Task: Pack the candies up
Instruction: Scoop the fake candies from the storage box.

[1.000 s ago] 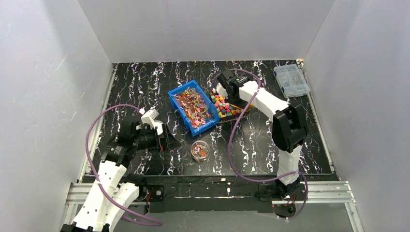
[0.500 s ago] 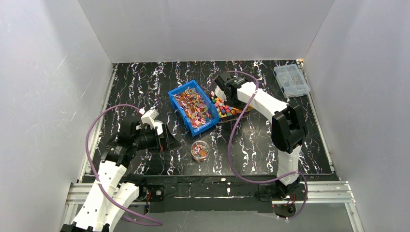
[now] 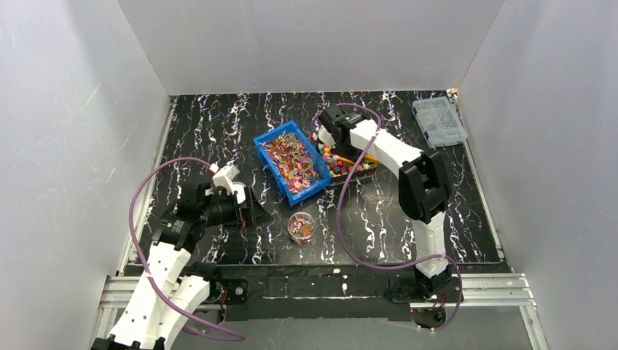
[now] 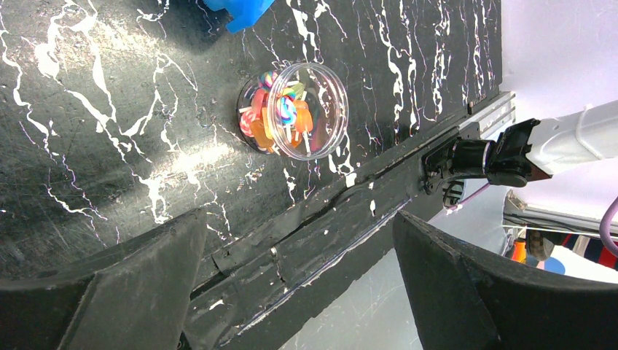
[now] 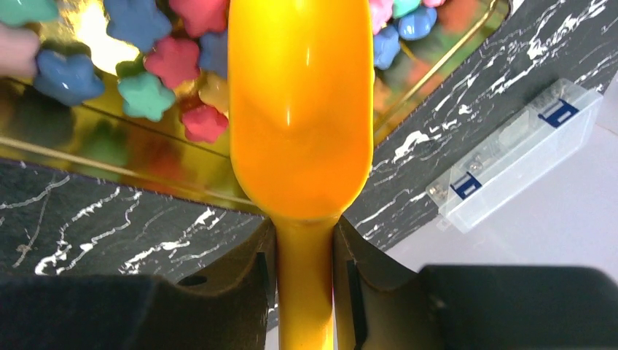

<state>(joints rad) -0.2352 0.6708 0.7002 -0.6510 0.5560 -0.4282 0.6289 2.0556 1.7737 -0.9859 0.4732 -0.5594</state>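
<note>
Well apart from the candies (image 5: 171, 58), clear case (image 5: 521, 157), blue tabs (image 5: 557, 113).

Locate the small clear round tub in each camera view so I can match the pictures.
Top external: the round tub sits low in the centre, on the near side of the blue bin.
Left wrist: upper centre, just below the blue bin's corner.
Right wrist: not in it.
Shared landmark: the blue bin, seen in the top and left wrist views.

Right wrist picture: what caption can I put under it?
Right tool holds a yellow scoop over colourful candies on a gold tray.
</note>
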